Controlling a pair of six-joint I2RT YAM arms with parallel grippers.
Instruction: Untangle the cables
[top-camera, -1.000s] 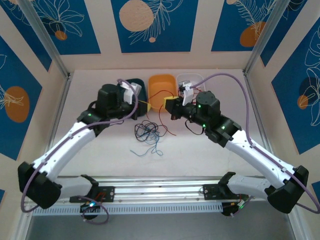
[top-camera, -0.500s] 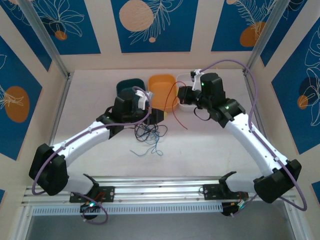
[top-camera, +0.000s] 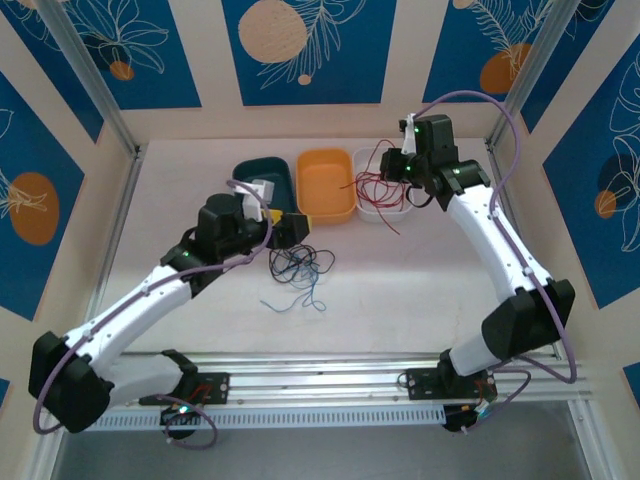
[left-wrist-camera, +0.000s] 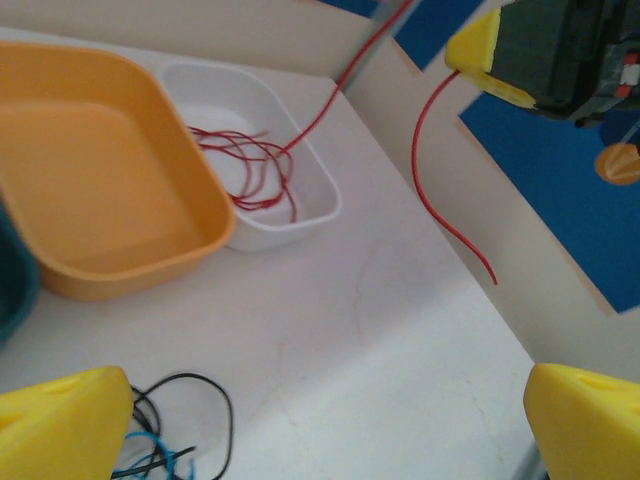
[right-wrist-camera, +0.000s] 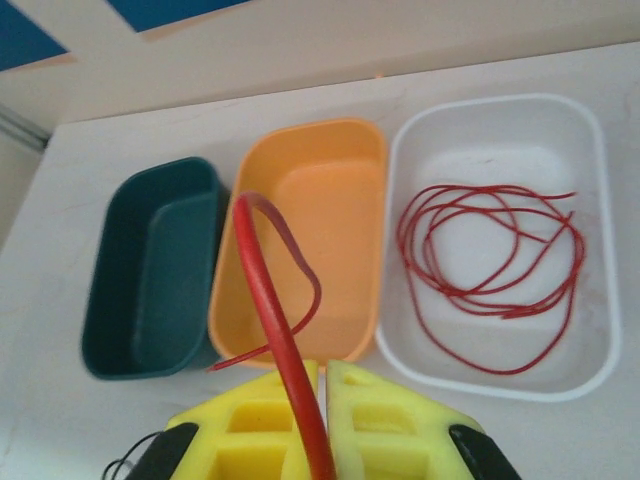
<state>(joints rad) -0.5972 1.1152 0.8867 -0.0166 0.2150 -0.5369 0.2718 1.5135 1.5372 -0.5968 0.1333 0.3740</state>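
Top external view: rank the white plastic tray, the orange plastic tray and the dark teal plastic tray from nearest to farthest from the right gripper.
1. The white plastic tray, at the right end of the row, under the right gripper, which is shut on a thin red cable.
2. The orange plastic tray, in the middle of the row.
3. The dark teal plastic tray, at the left end.

Left wrist view: teal bin (left-wrist-camera: 12, 285) cut by left edge, black and blue cables (left-wrist-camera: 186, 377) by bottom edge; right wrist view: red cable (right-wrist-camera: 278, 330) blurred

left gripper (top-camera: 298, 228) opened; right gripper (right-wrist-camera: 322, 375) lifted red cable (right-wrist-camera: 268, 300) over white tray (right-wrist-camera: 500, 98)
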